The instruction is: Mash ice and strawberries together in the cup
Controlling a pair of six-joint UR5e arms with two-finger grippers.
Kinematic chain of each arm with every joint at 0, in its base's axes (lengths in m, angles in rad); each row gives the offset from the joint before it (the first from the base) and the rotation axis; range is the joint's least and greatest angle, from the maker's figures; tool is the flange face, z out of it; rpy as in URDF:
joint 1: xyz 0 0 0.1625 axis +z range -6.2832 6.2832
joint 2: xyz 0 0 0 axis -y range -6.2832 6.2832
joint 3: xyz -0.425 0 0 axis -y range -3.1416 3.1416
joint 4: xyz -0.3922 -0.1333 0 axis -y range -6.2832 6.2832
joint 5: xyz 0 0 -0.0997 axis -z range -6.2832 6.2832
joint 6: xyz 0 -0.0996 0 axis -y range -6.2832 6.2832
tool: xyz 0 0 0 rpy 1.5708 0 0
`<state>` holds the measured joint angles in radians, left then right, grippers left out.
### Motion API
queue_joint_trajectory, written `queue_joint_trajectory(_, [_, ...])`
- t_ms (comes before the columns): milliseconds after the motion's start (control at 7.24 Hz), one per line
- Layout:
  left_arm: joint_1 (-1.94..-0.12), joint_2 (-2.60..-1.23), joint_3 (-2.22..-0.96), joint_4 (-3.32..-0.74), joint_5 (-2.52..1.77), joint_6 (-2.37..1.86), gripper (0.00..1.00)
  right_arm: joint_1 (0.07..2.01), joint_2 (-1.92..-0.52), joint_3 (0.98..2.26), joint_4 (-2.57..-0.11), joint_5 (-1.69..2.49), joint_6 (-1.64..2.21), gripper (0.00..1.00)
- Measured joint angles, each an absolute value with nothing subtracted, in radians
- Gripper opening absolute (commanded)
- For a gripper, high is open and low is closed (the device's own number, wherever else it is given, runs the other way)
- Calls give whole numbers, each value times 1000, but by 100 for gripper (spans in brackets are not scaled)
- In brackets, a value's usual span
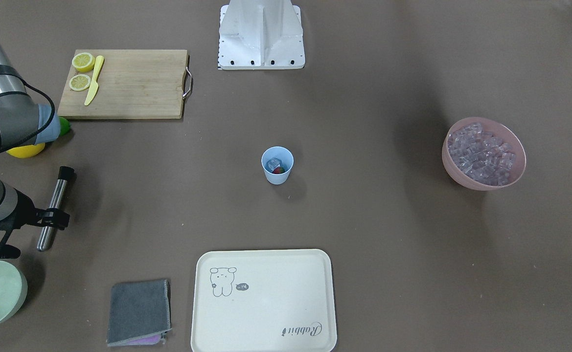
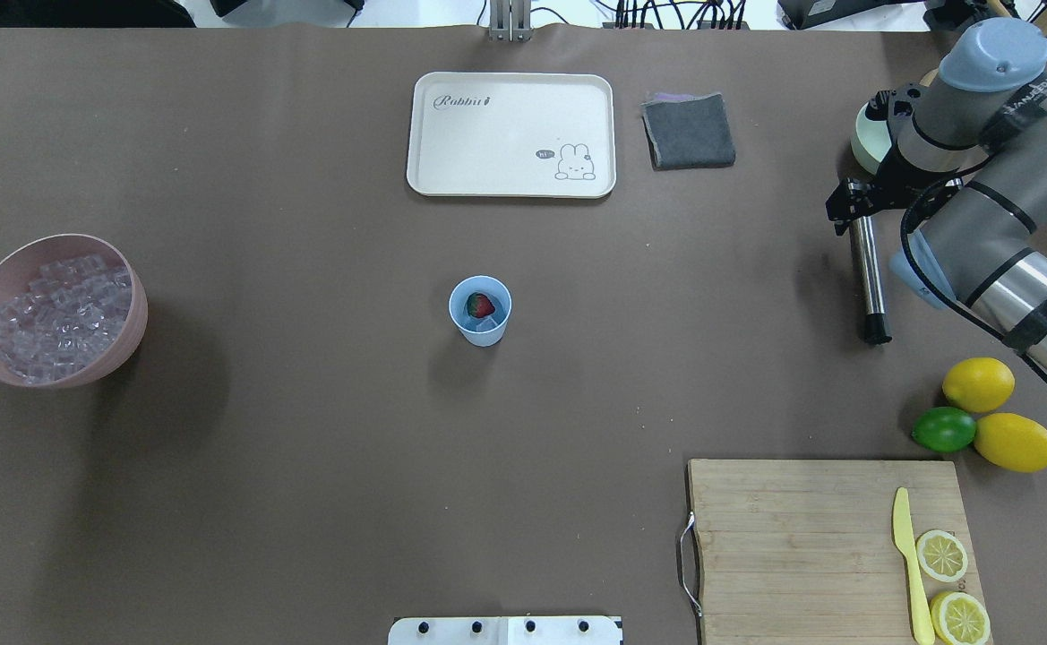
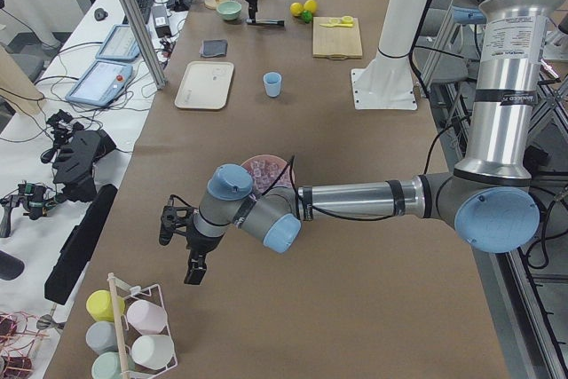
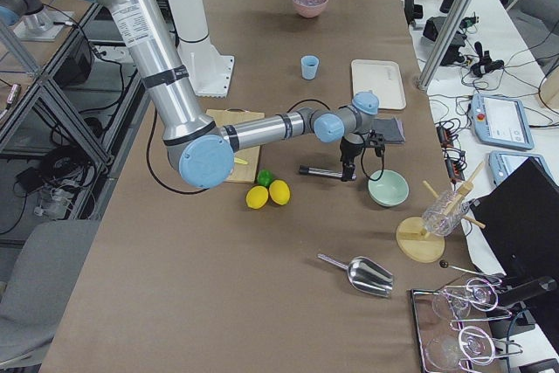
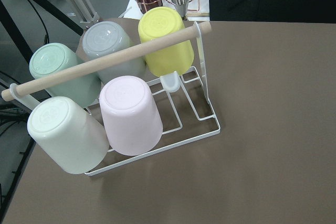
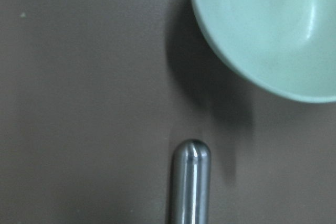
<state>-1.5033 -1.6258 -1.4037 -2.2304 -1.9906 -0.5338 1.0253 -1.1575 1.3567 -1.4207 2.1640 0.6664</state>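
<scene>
Glossy metal rod (image 1: 58, 192), grainy wooden board (image 1: 134, 83), smooth plastic cup (image 1: 277, 176).

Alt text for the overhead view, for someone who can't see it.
Right gripper straddles one end of a metal muddler at the view's right. The blue cup mid-table holds a strawberry on ice; pink bowl of ice far left.

Cup (image 1: 277, 178) apart from tray (image 1: 266, 313) (open-topped)

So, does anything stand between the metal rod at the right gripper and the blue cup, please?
Nothing visible does: only open table lies between the rod at the right gripper and the cup.
</scene>
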Motion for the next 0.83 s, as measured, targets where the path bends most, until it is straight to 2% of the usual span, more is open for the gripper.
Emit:
queue_joint_trajectory(414, [-1503, -1625, -1411, -2230, -2009, -535, 97, 1182, -1163, 1449, -1481, 2297, 552, 100])
queue_joint_trajectory(828, [-1520, -1624, -1424, -2202, -2108, -472, 97, 1420, -1218, 1523, -1761, 2292, 112, 100])
